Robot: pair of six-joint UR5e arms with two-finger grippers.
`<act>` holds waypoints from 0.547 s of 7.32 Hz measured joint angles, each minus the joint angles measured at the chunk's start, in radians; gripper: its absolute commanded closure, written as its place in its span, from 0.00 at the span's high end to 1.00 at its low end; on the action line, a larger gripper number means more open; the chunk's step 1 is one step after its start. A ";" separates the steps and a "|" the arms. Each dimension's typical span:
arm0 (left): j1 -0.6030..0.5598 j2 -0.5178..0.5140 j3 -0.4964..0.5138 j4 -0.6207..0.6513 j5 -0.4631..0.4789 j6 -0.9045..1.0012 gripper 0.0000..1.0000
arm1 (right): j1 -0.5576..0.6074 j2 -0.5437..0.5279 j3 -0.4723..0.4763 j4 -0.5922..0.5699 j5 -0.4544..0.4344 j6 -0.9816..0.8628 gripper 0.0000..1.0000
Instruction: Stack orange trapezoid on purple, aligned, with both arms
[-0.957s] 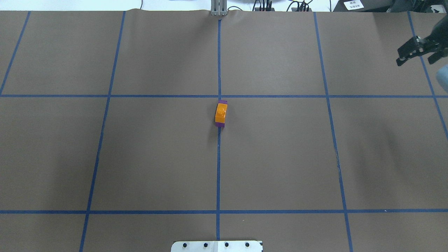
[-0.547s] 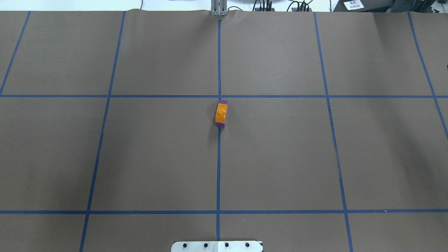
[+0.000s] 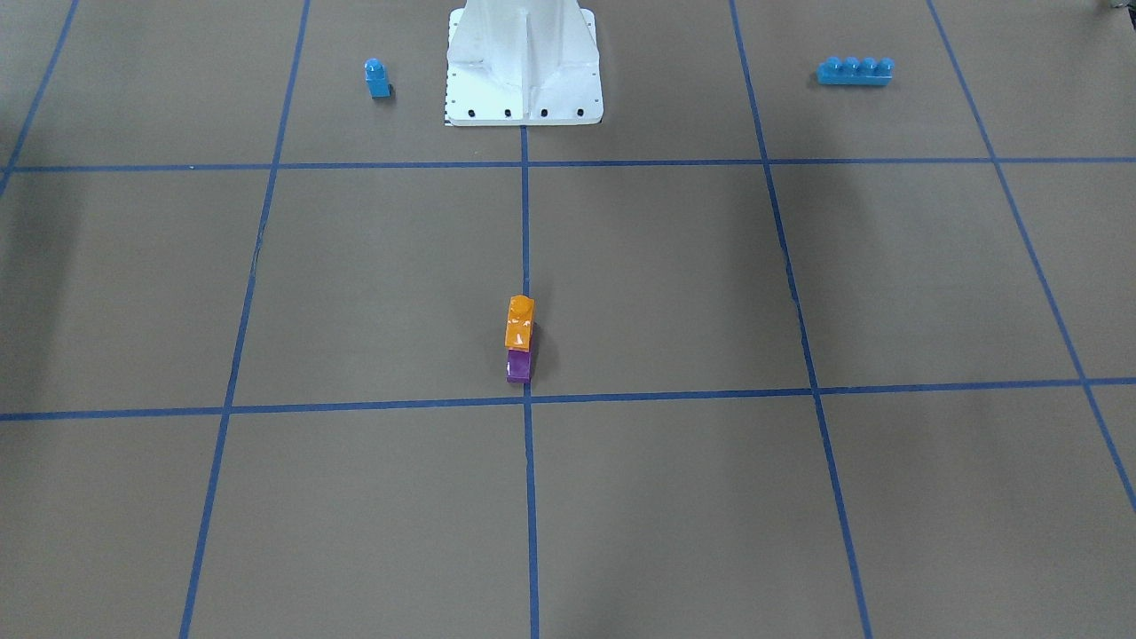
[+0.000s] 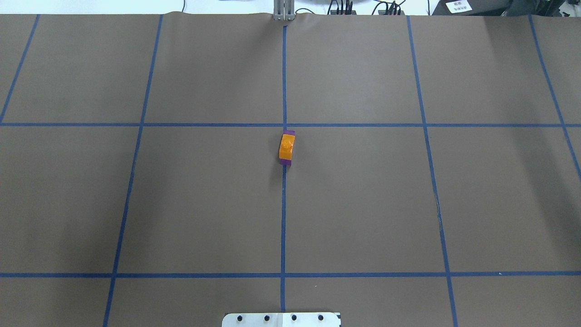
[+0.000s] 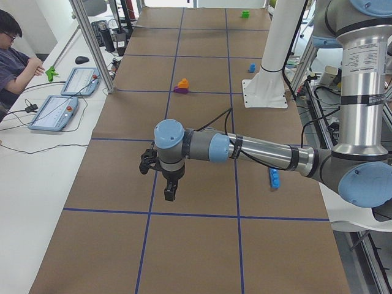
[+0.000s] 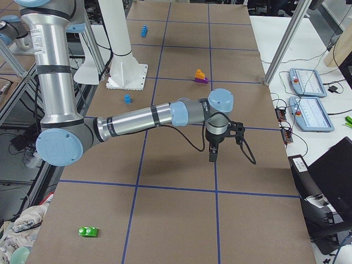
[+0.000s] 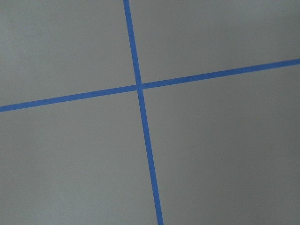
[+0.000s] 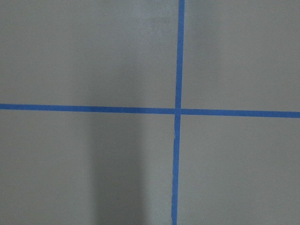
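The orange trapezoid point(image 4: 286, 146) sits on top of the purple brick point(image 4: 289, 133) at the table's middle, on the centre tape line. The stack also shows in the front view, orange point(image 3: 520, 324) above purple point(image 3: 518, 366). No gripper touches it. My left gripper point(image 5: 169, 191) shows only in the exterior left view, hanging over bare table well short of the stack; it is open. My right gripper point(image 6: 213, 155) shows only in the exterior right view, likewise away from the stack; it is open. Both wrist views show only tape crossings.
A small blue single-stud brick point(image 3: 377, 78) and a long blue four-stud brick point(image 3: 855, 70) lie either side of the white robot base point(image 3: 524, 98). A green brick point(image 6: 88, 231) lies near the right end. An operator point(image 5: 12, 58) sits beside the table.
The right gripper, seen at the overhead view's right edge a second ago, has moved out of that view. The orange-on-purple stack has not moved.
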 measured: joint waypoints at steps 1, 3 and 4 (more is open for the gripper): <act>-0.002 0.007 0.005 -0.001 0.006 0.009 1.00 | 0.021 -0.007 -0.026 0.001 0.021 -0.045 1.00; -0.017 0.015 0.048 -0.001 0.035 0.107 1.00 | 0.036 -0.016 -0.037 0.001 0.031 -0.067 1.00; -0.024 0.018 0.064 -0.002 0.041 0.135 1.00 | 0.041 -0.019 -0.036 0.001 0.030 -0.069 1.00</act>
